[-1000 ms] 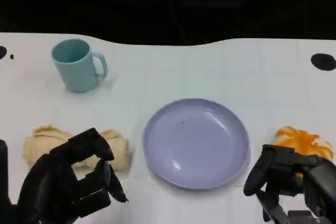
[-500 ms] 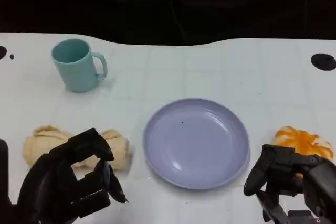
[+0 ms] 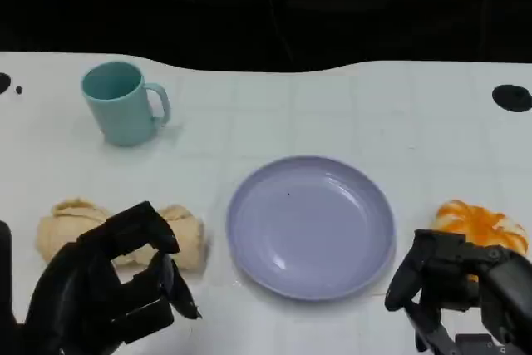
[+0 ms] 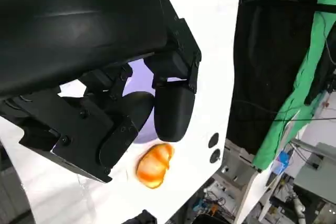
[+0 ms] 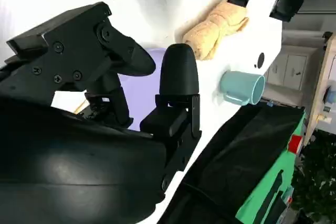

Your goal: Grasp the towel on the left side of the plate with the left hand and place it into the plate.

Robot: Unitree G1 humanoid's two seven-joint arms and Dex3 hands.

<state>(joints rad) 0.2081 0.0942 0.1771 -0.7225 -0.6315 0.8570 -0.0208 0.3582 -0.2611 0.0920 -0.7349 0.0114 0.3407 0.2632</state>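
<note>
A cream-coloured towel (image 3: 179, 234), rolled and bunched into soft folds, is seen at the lower left of the head view, lying on the white desk (image 3: 332, 106) just left of the lavender plate (image 3: 311, 226). Part of it is covered by the left hand (image 3: 104, 288), which is held above its near edge with the fingers (image 3: 137, 230) nearly shut and nothing gripped between them. In the right wrist view the towel (image 5: 218, 27) is shown as a long, crumpled roll at the upper right of the frame. The plate is pictured at centre, with nothing in it. The right hand (image 3: 453, 284) is placed at the lower right, fingers apart and nothing held, beside an orange object (image 3: 482, 224). A teal mug (image 3: 120, 103) is set at the upper left.
</note>
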